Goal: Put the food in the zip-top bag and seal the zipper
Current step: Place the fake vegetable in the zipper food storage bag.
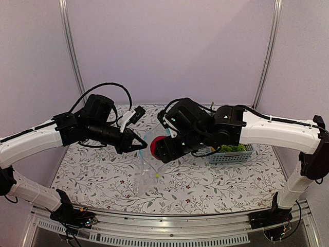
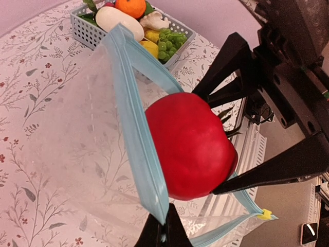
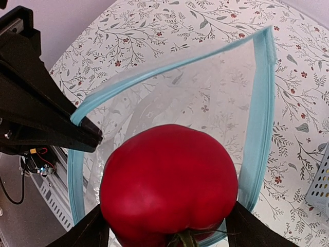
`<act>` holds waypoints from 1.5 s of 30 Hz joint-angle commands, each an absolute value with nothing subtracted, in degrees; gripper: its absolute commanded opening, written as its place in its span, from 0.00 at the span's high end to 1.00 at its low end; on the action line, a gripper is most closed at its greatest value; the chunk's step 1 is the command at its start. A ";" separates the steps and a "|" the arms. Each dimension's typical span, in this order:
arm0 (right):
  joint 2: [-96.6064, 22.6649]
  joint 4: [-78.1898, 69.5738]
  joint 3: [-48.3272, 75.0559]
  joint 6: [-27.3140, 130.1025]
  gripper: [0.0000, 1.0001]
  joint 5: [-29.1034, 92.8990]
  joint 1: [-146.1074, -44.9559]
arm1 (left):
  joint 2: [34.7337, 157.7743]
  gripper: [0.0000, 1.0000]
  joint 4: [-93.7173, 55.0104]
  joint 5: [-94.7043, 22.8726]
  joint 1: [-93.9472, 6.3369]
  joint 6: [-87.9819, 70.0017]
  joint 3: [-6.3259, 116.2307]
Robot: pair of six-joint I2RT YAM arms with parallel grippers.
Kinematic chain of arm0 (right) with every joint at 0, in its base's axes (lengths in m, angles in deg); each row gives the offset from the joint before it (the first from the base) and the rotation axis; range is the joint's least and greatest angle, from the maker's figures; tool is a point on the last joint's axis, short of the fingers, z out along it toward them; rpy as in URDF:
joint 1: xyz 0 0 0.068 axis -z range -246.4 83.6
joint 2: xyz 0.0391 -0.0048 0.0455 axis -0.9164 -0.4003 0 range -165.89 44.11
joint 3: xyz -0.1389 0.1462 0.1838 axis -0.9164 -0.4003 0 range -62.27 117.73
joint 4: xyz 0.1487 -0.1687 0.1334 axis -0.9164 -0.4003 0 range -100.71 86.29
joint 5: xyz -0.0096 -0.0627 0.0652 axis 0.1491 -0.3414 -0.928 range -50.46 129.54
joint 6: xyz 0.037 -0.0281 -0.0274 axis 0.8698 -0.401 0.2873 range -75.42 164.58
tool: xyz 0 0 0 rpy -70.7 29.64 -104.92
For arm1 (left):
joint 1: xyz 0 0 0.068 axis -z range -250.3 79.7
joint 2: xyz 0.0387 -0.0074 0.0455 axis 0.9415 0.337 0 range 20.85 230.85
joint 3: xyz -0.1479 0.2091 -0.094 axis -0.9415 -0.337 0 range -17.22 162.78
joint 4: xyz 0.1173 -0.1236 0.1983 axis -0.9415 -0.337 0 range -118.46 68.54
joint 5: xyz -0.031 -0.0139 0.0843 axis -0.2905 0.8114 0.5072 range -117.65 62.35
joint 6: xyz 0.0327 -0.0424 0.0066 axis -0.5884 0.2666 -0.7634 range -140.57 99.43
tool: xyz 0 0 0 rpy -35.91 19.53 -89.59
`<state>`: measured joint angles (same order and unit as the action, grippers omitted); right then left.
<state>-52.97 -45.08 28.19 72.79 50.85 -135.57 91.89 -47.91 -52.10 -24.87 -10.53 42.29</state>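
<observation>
Right wrist view: a round red toy tomato (image 3: 169, 180) fills the foreground, clamped between the two black fingers (image 3: 91, 231) of the right gripper (image 3: 167, 221), one on each flank. The jaws stand wide, set by the tomato's girth. The tomato hangs at the open mouth of the crinkly clear plastic zip-top bag (image 3: 205, 92), and the thin light blue zipper (image 3: 259, 103) loops round behind it. The left gripper (image 3: 88, 138) is pinched tight on the zipper at the loop's left side, lifting it off the floral-print table (image 3: 169, 25). Left wrist view: the left fingertips at the bottom edge are closed on the zipper, which runs up and away. The tomato sits between the zipper's two runs; how far inside it is, I cannot tell. A small yellow tab (image 2: 264, 213) marks the zipper's end. Beyond the bag stands a light blue plastic mesh basket (image 2: 90, 33) holding a white oblong radish (image 2: 119, 20), a round orange (image 2: 130, 7), a yellow lemon (image 2: 149, 47) and a green bunch (image 2: 170, 43). Top view: both grippers meet over the table centre, the bag hangs from the left one to the table, and the basket lies right of the right gripper, partly hidden by that arm.
</observation>
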 commanded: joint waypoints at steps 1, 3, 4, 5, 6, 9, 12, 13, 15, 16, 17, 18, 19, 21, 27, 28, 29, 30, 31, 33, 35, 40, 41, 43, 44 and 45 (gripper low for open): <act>-53.71 -46.71 29.64 72.43 0.21 52.19 -135.72 | 91.43 1.00 -47.23 -52.77 -25.39 -11.20 41.58; -53.55 -46.99 29.66 72.42 0.20 52.11 -135.74 | 91.36 1.00 -47.21 -52.79 -25.39 -11.18 41.58; -53.50 -47.03 29.66 72.44 0.19 52.11 -135.75 | 91.35 1.00 -47.21 -52.79 -25.39 -11.20 41.58; -53.39 -47.05 29.66 72.36 0.19 52.12 -135.71 | 91.34 1.00 -47.18 -52.79 -25.39 -11.25 41.58; -53.20 -47.23 29.66 72.31 0.18 52.11 -135.69 | 91.28 1.00 -47.19 -52.84 -25.39 -11.21 41.58; -52.65 -47.26 29.58 72.31 0.18 52.07 -135.68 | 91.05 1.00 -47.22 -52.64 -25.39 -11.21 41.54; -51.71 -47.09 29.79 72.27 0.18 51.07 -135.83 | 90.99 1.00 -47.20 -52.10 -25.39 -11.08 41.49; -51.13 -47.03 29.83 72.22 0.18 50.73 -135.96 | 90.95 1.00 -47.25 -51.74 -25.39 -11.11 41.49; -50.02 -47.00 29.92 72.06 0.18 50.53 -136.27 | 90.96 1.00 -47.56 -50.92 -25.48 -11.12 41.58; -49.43 -47.16 29.82 71.97 0.18 50.45 -136.42 | 90.99 1.00 -47.66 -50.52 -25.48 -11.13 41.66; -48.36 -47.34 29.79 71.99 0.18 50.55 -136.52 | 90.91 1.00 -47.85 -50.23 -25.48 -11.16 41.67; -47.63 -47.59 29.57 71.93 0.18 50.78 -136.68 | 90.92 1.00 -47.96 -49.82 -25.58 -11.11 41.75; -46.46 -47.90 29.20 71.95 0.18 51.02 -136.79 | 90.83 1.00 -48.09 -49.70 -25.57 -11.14 41.80; -43.78 -48.59 28.16 72.08 0.16 52.00 -136.80 | 90.66 1.00 -48.36 -49.34 -25.65 -11.23 41.87; -35.24 -54.35 24.88 72.55 0.10 59.76 -136.76 | 90.04 1.00 -49.06 -48.60 -26.09 -11.23 41.93; -34.44 -55.88 24.51 72.54 0.09 61.68 -136.57 | 89.88 1.00 -49.06 -48.66 -26.10 -11.23 41.87; -33.47 -57.44 24.17 72.70 0.08 62.97 -136.07 | 89.80 1.00 -49.20 -48.68 -26.10 -11.20 41.78; -32.83 -58.70 23.75 72.94 0.08 63.57 -134.80 | 89.84 1.00 -49.29 -48.73 -26.10 -11.21 41.76; -31.83 -59.66 23.11 73.25 0.08 63.30 -133.47 | 89.83 1.00 -49.34 -48.75 -26.10 -11.13 41.71; -30.45 -60.93 21.47 73.57 0.08 62.22 -130.44 | 90.01 1.00 -49.73 -48.75 -26.16 -11.10 41.88; -29.13 -61.51 20.10 73.45 0.08 61.30 -127.26 | 90.18 1.00 -50.38 -48.95 -26.27 -10.92 41.87; -28.93 -61.44 17.21 71.83 0.07 58.16 -117.62 | 90.06 1.00 -50.23 -48.59 -26.36 -10.67 40.79; -29.61 -61.07 16.85 71.34 0.07 57.72 -115.84 | 90.02 1.00 -50.12 -48.51 -26.44 -10.72 40.79; -30.69 -59.73 16.35 70.40 0.09 56.35 -112.93 | 89.95 1.00 -49.90 -48.56 -26.65 -10.64 40.79; -31.21 -58.91 16.12 70.08 0.09 55.34 -111.63 | 90.00 1.00 -49.85 -48.71 -26.89 -10.64 40.79; -32.21 -58.15 15.99 69.72 0.10 54.41 -110.24 | 90.04 1.00 -49.85 -48.82 -27.01 -10.58 40.75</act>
<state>-29.86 -59.81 17.15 71.69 58.11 -114.48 90.69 -49.60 -49.04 -25.55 -10.48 41.72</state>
